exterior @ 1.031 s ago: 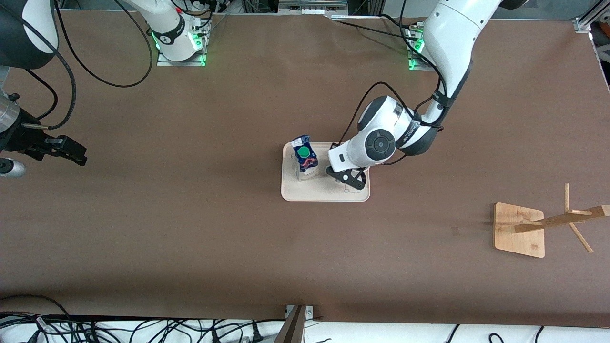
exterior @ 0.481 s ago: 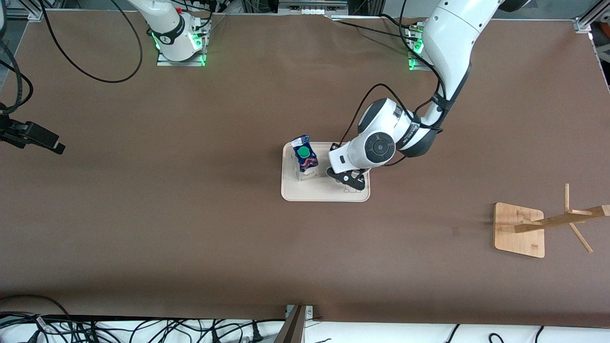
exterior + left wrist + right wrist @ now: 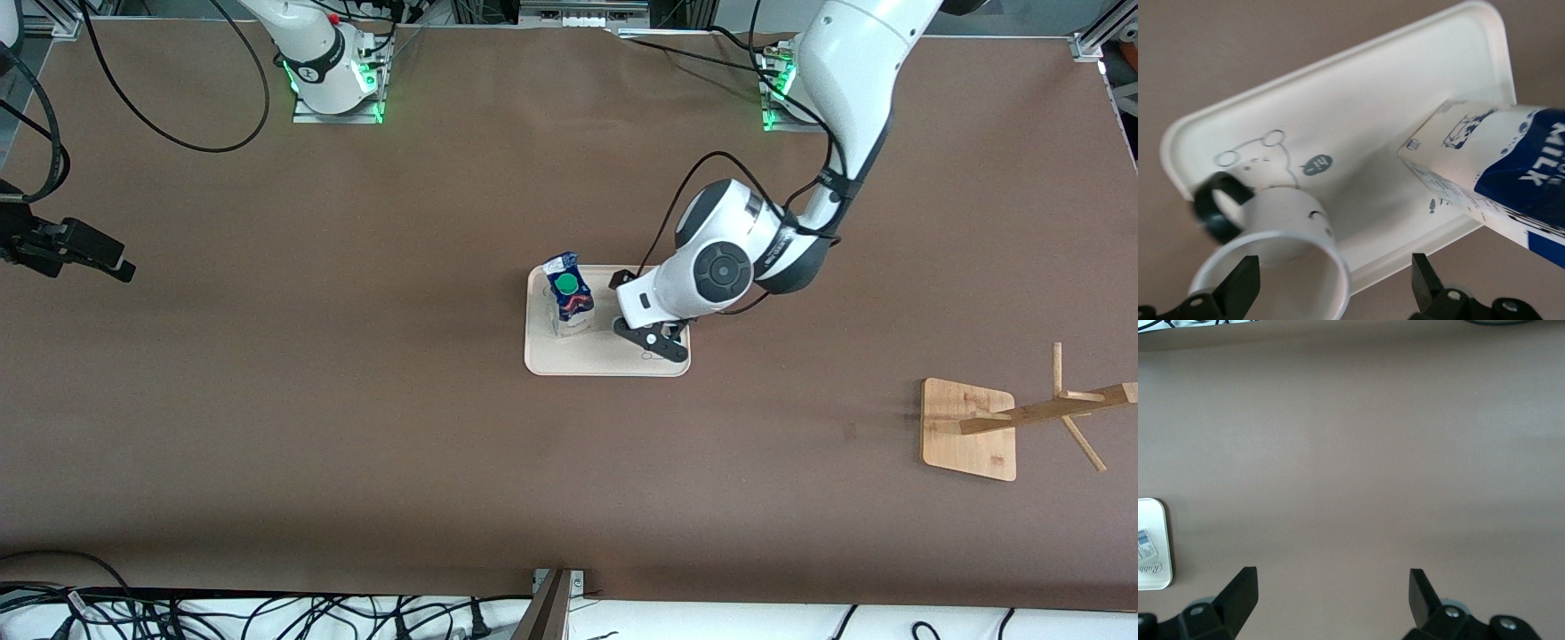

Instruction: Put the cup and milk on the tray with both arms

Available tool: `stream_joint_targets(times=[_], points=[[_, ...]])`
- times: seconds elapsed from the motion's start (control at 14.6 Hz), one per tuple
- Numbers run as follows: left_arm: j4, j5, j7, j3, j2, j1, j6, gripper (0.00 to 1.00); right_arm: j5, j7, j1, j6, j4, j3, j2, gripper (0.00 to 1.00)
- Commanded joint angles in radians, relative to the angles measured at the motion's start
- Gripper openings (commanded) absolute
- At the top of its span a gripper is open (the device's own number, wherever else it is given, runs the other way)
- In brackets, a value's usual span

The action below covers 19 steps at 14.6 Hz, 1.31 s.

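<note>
The cream tray point(image 3: 587, 357) lies mid-table. On it the blue and white milk point(image 3: 569, 298) stands upright, toward the right arm's end. In the front view the left arm's hand hides the cup. In the left wrist view the white cup point(image 3: 1281, 220) stands upright on the tray point(image 3: 1358, 127), black handle point(image 3: 1217, 208) outward, beside the milk point(image 3: 1498, 177). My left gripper point(image 3: 655, 343) point(image 3: 1333, 285) is open just above the cup's rim, one finger over its mouth and the other outside its wall. My right gripper point(image 3: 111, 260) point(image 3: 1331, 595) is open over bare table at its own end.
A wooden rack point(image 3: 969, 429) with slanted pegs stands near the left arm's end of the table, nearer the front camera than the tray. A corner of the tray point(image 3: 1153, 550) shows in the right wrist view. Cables run along the table's edges.
My left gripper has opened and let go of the cup, and its hand has shifted slightly. My right gripper has drawn back toward its end of the table.
</note>
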Motion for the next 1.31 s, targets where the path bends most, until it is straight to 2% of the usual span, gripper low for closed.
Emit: stream_joint_targets(times=[0.0, 0.14, 0.27, 0.41, 0.55, 0.69, 0.82, 1.1, 1.24], points=[[-0.027, -0.009, 0.017, 0.0, -0.147, 0.102, -0.103, 1.0, -0.001, -0.015, 0.042, -0.002, -0.021, -0.038, -0.031, 1.0], [-0.047, -0.007, 0.023, 0.0, -0.229, 0.203, -0.106, 1.0, -0.001, -0.015, 0.078, -0.002, -0.019, -0.076, -0.028, 1.0], [-0.055, 0.001, 0.057, 0.0, -0.295, 0.289, -0.122, 1.0, -0.001, -0.023, 0.076, -0.002, -0.017, -0.078, -0.023, 1.0], [-0.042, 0.052, 0.066, 0.005, -0.367, 0.337, -0.265, 1.0, -0.001, -0.026, 0.071, -0.003, -0.01, -0.081, -0.008, 1.0], [-0.039, 0.17, 0.061, 0.008, -0.443, 0.377, -0.324, 1.0, -0.004, -0.024, 0.072, -0.005, 0.001, -0.081, 0.0, 1.0], [-0.021, 0.197, 0.057, 0.008, -0.494, 0.426, -0.375, 1.0, -0.039, -0.033, 0.074, -0.003, 0.002, -0.079, 0.001, 1.0], [-0.013, 0.197, 0.057, 0.009, -0.534, 0.463, -0.384, 1.0, -0.087, -0.082, 0.08, -0.003, 0.004, -0.076, 0.001, 1.0], [-0.021, 0.195, 0.019, 0.039, -0.56, 0.466, -0.387, 1.0, -0.09, -0.107, 0.072, -0.017, 0.013, -0.082, 0.001, 1.0], [-0.015, 0.195, 0.011, 0.037, -0.56, 0.464, -0.396, 1.0, -0.09, -0.098, 0.071, -0.13, 0.047, -0.083, 0.001, 1.0]])
